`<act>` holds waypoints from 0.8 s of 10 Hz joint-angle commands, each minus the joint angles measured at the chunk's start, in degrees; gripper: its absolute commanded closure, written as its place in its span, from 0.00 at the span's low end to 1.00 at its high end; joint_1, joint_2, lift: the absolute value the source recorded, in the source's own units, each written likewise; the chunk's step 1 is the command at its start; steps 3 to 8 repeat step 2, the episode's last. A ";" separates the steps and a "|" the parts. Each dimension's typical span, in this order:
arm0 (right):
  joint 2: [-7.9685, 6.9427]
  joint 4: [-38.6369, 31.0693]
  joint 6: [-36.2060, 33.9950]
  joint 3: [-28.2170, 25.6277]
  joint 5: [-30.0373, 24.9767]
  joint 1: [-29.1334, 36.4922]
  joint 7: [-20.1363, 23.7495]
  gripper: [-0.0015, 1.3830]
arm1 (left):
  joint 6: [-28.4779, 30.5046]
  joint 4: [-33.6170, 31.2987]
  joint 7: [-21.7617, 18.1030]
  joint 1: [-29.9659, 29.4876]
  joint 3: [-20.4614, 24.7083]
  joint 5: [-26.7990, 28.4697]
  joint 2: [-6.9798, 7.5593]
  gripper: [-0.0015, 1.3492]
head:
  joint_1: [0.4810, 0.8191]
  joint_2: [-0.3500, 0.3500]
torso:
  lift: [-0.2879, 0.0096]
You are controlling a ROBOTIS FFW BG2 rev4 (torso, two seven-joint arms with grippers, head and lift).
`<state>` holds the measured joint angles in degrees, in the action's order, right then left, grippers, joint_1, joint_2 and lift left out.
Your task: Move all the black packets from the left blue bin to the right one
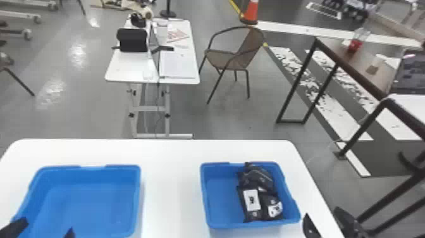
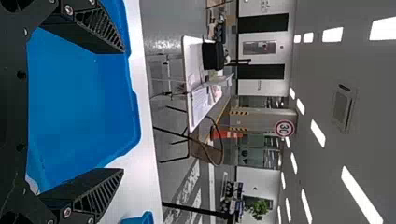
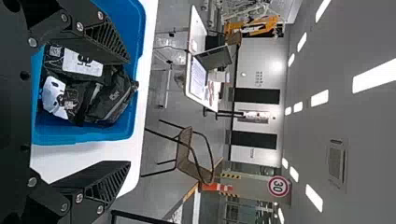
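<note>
The left blue bin [image 1: 95, 202] holds nothing on its visible floor. Several black packets [image 1: 257, 193] lie heaped along the right side of the right blue bin [image 1: 219, 196], two of them with white labels. My left gripper [image 1: 44, 229] is at the near part of the left bin, fingers spread. In the left wrist view the left gripper [image 2: 123, 112] is open, with blue bin floor [image 2: 79, 107] seen between its fingers. My right gripper [image 1: 325, 221] stands just right of the right bin; in the right wrist view the right gripper [image 3: 130, 112] is open, holding nothing, near the packets [image 3: 84, 91].
Both bins rest on a white table [image 1: 172, 190], with a bare strip between them. Beyond its far edge are another white table [image 1: 126, 69], a brown chair [image 1: 232, 58] and, to the right, dark metal frames [image 1: 294, 79].
</note>
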<state>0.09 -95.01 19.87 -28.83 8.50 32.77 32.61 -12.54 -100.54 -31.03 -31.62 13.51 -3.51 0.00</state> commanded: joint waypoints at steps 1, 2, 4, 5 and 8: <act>-0.14 -0.08 0.00 0.00 0.03 -0.08 0.00 0.20 | 0.15 0.26 0.00 0.07 -0.15 -0.27 -0.15 0.10 | 0.63 0.16 | 0.97; -0.14 0.00 -0.35 0.00 0.20 0.01 0.00 0.20 | 0.24 0.52 0.00 0.07 -0.33 -0.80 -0.15 0.10 | 0.63 0.16 | 0.97; -0.14 0.00 -0.35 0.00 0.20 0.01 0.00 0.20 | 0.24 0.52 0.00 0.07 -0.33 -0.80 -0.15 0.10 | 0.63 0.16 | 0.97; -0.14 0.00 -0.35 0.00 0.20 0.01 0.00 0.20 | 0.24 0.52 0.00 0.07 -0.33 -0.80 -0.15 0.10 | 0.63 0.16 | 0.97; -0.14 0.00 -0.35 0.00 0.20 0.01 0.00 0.20 | 0.24 0.52 0.00 0.07 -0.33 -0.80 -0.15 0.10 | 0.63 0.16 | 0.97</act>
